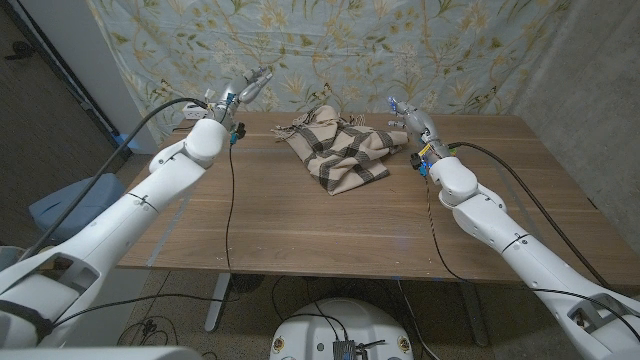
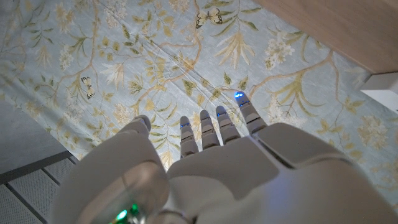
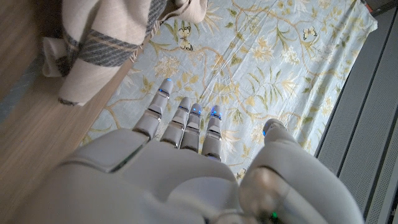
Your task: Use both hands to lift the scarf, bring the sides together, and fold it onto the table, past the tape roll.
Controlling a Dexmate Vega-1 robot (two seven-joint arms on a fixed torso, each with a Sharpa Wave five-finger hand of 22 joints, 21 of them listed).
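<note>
Plaid scarf (image 1: 336, 152) seen bunched at worktop (image 1: 300, 225) far middle, between hands. Right hand (image 1: 410, 122) just beside its edge, nearer; left hand (image 1: 240, 90) raised, well apart. Both hands empty, fingers extended.

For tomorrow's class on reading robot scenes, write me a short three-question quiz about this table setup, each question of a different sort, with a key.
1. True or false: the left hand grips the scarf.
2. Multiple choice: the scarf lies (a) bunched at the table's far middle, (b) spread flat at the near edge, (c) draped over the right arm.
3. Fill in: behind the table hangs a ______ curtain.

Key
1. False: its fingers are apart against the curtain, holding nothing; the right hand is empty too.
2. a
3. floral
</note>
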